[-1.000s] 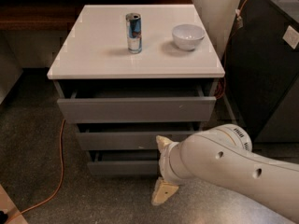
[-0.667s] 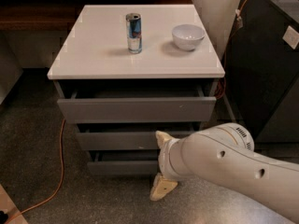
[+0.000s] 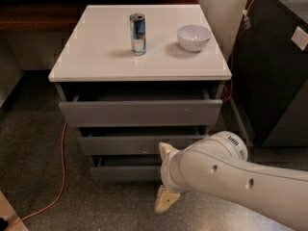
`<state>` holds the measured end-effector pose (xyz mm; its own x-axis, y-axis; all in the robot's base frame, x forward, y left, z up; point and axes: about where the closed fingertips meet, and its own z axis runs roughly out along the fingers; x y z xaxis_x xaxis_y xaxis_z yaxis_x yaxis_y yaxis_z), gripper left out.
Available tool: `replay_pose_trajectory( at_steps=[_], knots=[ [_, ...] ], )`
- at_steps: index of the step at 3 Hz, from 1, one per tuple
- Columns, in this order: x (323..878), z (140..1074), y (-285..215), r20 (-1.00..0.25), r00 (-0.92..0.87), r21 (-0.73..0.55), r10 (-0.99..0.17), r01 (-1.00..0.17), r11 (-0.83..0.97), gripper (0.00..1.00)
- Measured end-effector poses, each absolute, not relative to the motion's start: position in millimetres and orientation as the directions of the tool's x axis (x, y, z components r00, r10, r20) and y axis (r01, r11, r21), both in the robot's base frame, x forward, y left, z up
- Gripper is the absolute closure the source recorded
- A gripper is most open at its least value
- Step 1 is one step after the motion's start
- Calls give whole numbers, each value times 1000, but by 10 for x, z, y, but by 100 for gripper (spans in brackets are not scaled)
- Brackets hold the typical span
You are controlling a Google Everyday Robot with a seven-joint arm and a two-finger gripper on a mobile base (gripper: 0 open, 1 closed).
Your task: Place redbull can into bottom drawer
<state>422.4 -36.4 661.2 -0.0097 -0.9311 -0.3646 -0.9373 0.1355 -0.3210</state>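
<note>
A: Where is the gripper [image 3: 165, 173]?

B: Low in the frame, right in front of the bottom drawer [image 3: 120, 173], at the end of a thick white arm [image 3: 231, 177] that comes in from the lower right.

A: And its state?

B: Spread. One cream finger [image 3: 166, 199] points down toward the floor [image 3: 38, 153], and the other sits up by the lower edge of the middle drawer's [image 3: 120, 144] front. Nothing is held between them.

A: Is it touching the bottom drawer?

B: I cannot tell. It overlaps the right end of that grey front panel. A dark gap shows along the top of the panel, so the drawer looks slightly ajar.

A: What about the other drawers?

B: The middle drawer is pulled out a little. The top drawer [image 3: 139, 112] is out further, with part of its shadowed inside visible under the white cabinet top [image 3: 96, 57].

A: Where is the redbull can [image 3: 137, 33]?

B: Upright on that cabinet top, towards the front and near the middle, well apart from the gripper. Its blue-and-silver side faces the camera, and the silver top is visible.

A: Is anything beside it?

B: A white bowl [image 3: 193, 37] stands to its right, not touching it.

A: And around the cabinet?

B: An orange cable [image 3: 60, 177] trails across the floor on the left. A dark cabinet [image 3: 274, 81] stands on the right.
</note>
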Motion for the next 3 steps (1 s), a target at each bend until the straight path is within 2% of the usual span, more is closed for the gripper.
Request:
replay_pose_trajectory(
  at_steps=[3],
  knots=[
    [4483,5388,-634,-394,-15,-299,-919,-943,144,0]
  ],
)
